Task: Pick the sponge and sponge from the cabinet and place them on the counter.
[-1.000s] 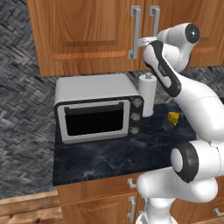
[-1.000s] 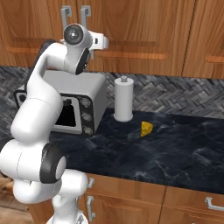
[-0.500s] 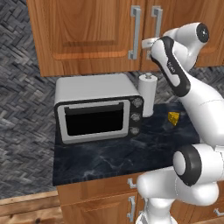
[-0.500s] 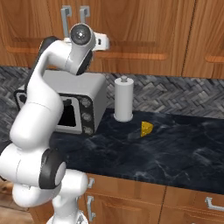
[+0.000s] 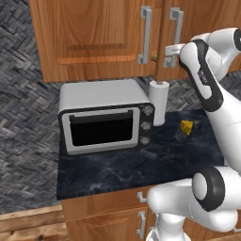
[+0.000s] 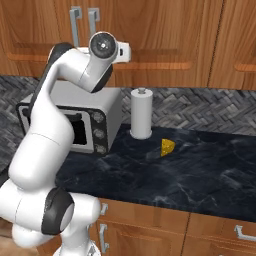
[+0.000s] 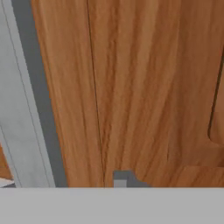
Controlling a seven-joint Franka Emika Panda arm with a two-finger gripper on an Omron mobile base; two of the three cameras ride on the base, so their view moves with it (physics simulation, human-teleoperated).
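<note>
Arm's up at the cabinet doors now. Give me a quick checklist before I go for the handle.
1. Right cabinet door slightly open, a bit of one sponge in sight: not ok, open wider first.
2. Gripper near the right door's handle: ok, beside its lower end.
3. Fingers around the handle: cannot tell.
4. Gripper open: cannot tell; hand view faces door wood with a handle at its left.
5. Counter has free space beyond cheese wedge and paper towel roll: ok.

This is a rendered home kitchen: a wooden wall cabinet (image 5: 103, 37) hangs above a dark marbled counter (image 6: 200, 175) carrying a microwave (image 5: 106, 117), a paper-towel roll (image 6: 141, 114) and a cheese wedge (image 6: 167, 147) (drawers below).
</note>
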